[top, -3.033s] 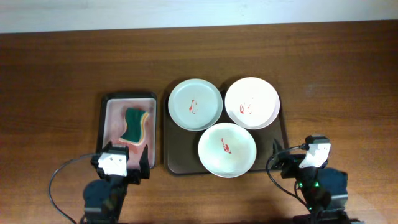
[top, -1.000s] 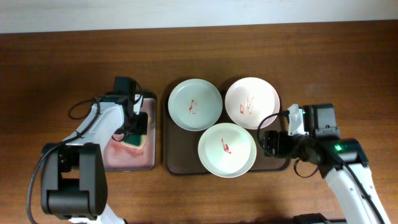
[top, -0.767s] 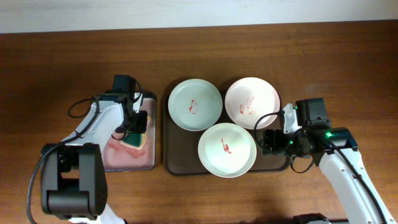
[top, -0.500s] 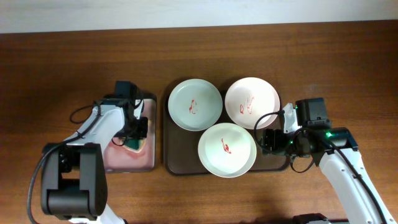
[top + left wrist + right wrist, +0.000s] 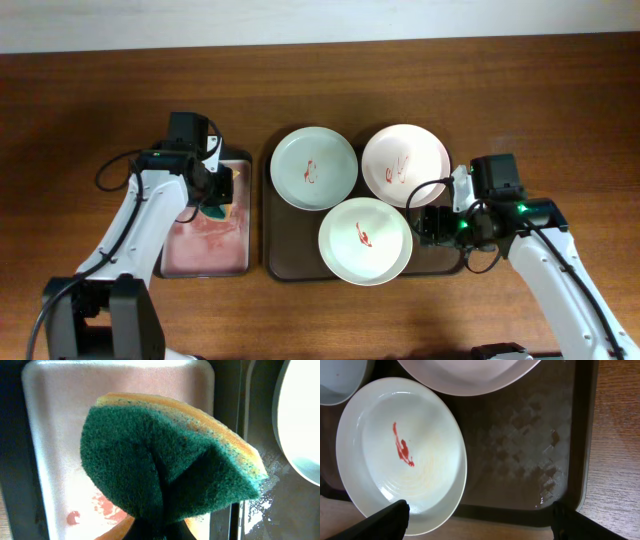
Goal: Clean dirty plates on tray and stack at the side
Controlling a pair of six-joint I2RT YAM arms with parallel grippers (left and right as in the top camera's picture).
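My left end effector [image 5: 213, 195] is clamped on a soft sponge [image 5: 165, 460], coarse green scouring felt over yellow foam, pinched so that it folds into a crease. It hangs above the small black rectangular tray [image 5: 200, 250], whose pinkish, faintly grainy inside carries red smears; that tray sits left of centre on the brown wood-grain counter [image 5: 100, 100].

My right end effector [image 5: 432, 222] has its dark fingers spread wide, gripping nothing, over the right end of the large dark brown tray [image 5: 285, 265]. This tray has rounded corners, a low rim and a diamond-embossed floor speckled with droplets. It lies mid-counter, nearer the front edge.

Three glossy, round, shallow plates rest on it, each with a red smear:
- The pale green plate [image 5: 313, 167] is toward the far edge on the left.
- The pale pink plate [image 5: 404, 165] is beside it on the right.
- The white plate [image 5: 365, 240] is toward the front edge, just beside my right fingers.
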